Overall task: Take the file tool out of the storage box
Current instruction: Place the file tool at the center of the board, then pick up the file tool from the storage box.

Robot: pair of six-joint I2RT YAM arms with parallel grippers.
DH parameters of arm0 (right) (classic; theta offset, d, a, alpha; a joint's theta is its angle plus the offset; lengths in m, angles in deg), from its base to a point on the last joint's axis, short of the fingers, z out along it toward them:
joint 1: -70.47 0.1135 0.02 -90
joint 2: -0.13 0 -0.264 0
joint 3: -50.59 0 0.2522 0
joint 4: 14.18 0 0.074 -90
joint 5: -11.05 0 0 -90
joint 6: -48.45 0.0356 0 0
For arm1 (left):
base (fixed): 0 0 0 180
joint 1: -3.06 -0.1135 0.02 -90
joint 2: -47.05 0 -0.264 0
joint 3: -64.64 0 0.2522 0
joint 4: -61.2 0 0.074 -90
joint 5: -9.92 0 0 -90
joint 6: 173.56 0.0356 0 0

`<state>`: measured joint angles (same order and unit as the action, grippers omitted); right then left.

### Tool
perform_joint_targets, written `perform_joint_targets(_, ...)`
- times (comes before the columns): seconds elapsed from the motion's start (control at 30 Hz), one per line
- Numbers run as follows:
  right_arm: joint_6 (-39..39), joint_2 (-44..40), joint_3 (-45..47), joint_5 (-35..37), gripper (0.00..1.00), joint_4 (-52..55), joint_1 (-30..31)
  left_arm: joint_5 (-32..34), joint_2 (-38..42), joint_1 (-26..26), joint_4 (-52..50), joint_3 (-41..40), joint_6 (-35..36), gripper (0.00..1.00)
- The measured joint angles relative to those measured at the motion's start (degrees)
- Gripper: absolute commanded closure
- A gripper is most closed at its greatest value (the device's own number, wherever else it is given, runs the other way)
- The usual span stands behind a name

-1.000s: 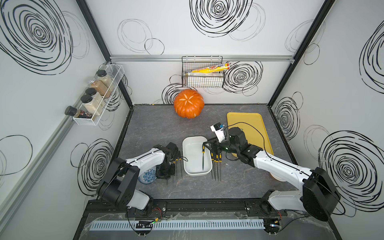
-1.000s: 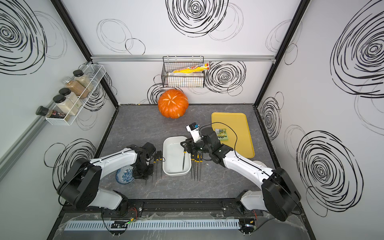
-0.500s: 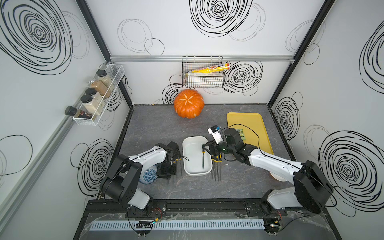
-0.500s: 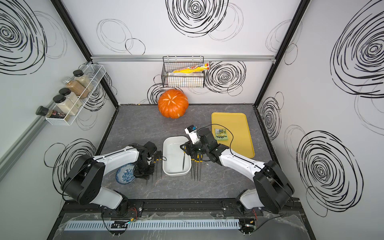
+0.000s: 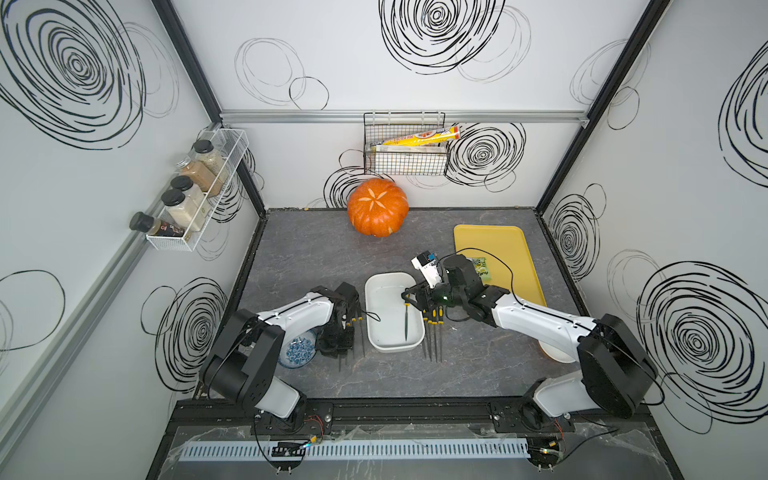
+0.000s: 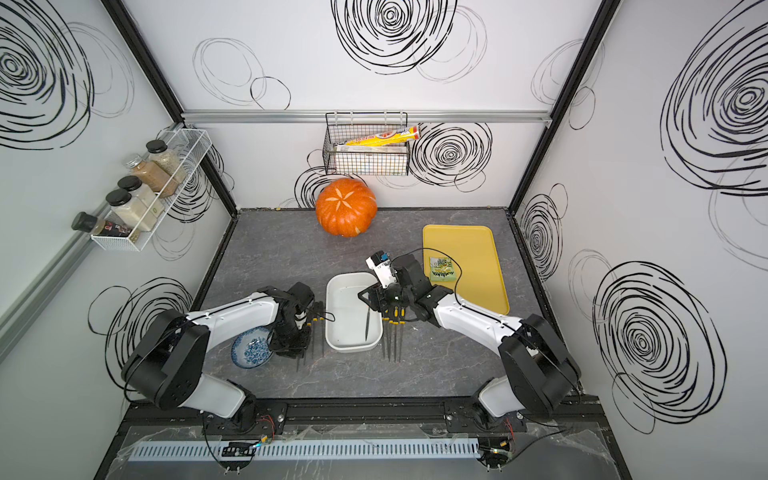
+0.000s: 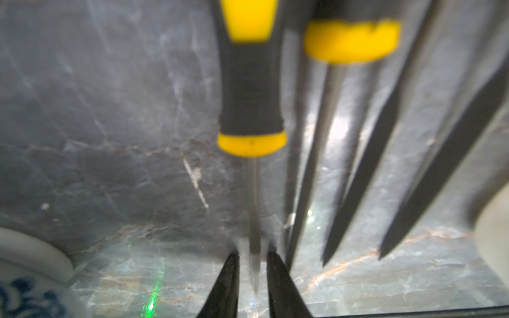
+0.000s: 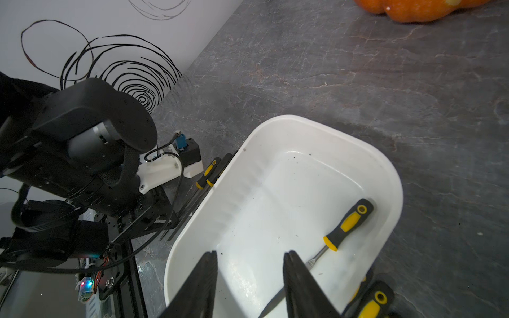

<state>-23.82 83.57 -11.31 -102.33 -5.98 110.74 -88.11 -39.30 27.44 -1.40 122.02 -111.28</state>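
The white storage box (image 5: 386, 299) (image 6: 345, 299) stands mid-table. One file tool (image 5: 406, 322) (image 8: 348, 224) with a black and yellow handle lies inside it along its right wall. My right gripper (image 5: 411, 293) (image 8: 249, 254) hovers open over the box's right rim, empty, with the file's blade beside one finger. My left gripper (image 5: 338, 347) (image 7: 252, 256) is low over the table left of the box. Its jaws stand slightly apart on either side of the tip of a file (image 7: 252, 110) lying on the table, with a gap on each side.
Several more files (image 5: 357, 332) lie left of the box and four (image 5: 432, 336) lie right of it. A blue-patterned bowl (image 5: 297, 353) sits by the left arm. A pumpkin (image 5: 377, 207) is at the back, and a yellow tray (image 5: 498, 245) with a green packet (image 5: 480, 268) at the right.
The left gripper's jaws have parted and let go of the file on the table. The right gripper has come down a little over the box.
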Motion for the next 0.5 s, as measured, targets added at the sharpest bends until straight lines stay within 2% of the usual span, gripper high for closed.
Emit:
perform_joint_targets(0.3,-0.4,6.2,-11.6,14.8,0.65,13.0,5.7,1.5,12.8,0.0,2.8,2.1,-1.5,0.46)
perform_joint_targets(0.4,-0.4,10.9,-17.9,18.7,0.65,18.2,7.3,-1.0,18.1,-0.2,9.4,1.9,-2.0,0.42)
perform_joint_targets(0.5,-0.2,17.5,-24.0,22.5,0.64,23.8,8.7,-6.3,24.3,-1.8,20.0,-2.0,-3.6,0.4)
